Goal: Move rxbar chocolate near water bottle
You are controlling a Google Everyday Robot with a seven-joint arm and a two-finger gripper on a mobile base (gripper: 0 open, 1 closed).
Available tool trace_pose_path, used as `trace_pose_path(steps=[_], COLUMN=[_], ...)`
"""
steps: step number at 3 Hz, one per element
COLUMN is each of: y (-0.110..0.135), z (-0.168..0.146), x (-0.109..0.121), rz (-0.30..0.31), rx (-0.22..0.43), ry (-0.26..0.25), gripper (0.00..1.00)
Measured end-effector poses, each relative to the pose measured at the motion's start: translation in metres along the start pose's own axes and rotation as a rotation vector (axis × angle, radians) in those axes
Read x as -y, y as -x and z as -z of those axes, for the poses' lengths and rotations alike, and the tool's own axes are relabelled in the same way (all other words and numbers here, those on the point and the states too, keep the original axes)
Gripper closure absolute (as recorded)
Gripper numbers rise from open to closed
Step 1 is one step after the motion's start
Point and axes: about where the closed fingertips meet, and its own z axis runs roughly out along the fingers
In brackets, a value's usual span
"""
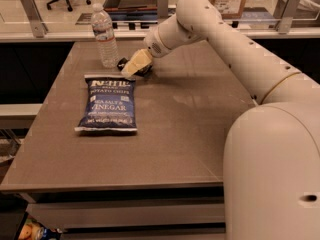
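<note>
The water bottle [105,38] stands upright at the far left of the brown table, clear with a white cap and a label band. The gripper [131,67] reaches down at the table just right of the bottle. Its cream-coloured fingers [137,63] cover most of the rxbar chocolate [121,63], whose black wrapper shows only as a dark edge at the fingertips, close beside the bottle's base. Whether the bar rests on the table or is held, I cannot tell.
A large blue chip bag [107,104] lies flat on the table [190,129] in front of the bottle and gripper. The white arm [235,49] spans in from the right. A glass-railed counter runs behind the table's far edge.
</note>
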Motion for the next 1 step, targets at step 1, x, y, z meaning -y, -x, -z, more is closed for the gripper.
trace_pose_path(steps=[1], y=[0.0], z=[-0.0001], x=[-0.0001], rz=[0.0], rx=[0.0], ry=[0.0], gripper=[0.0])
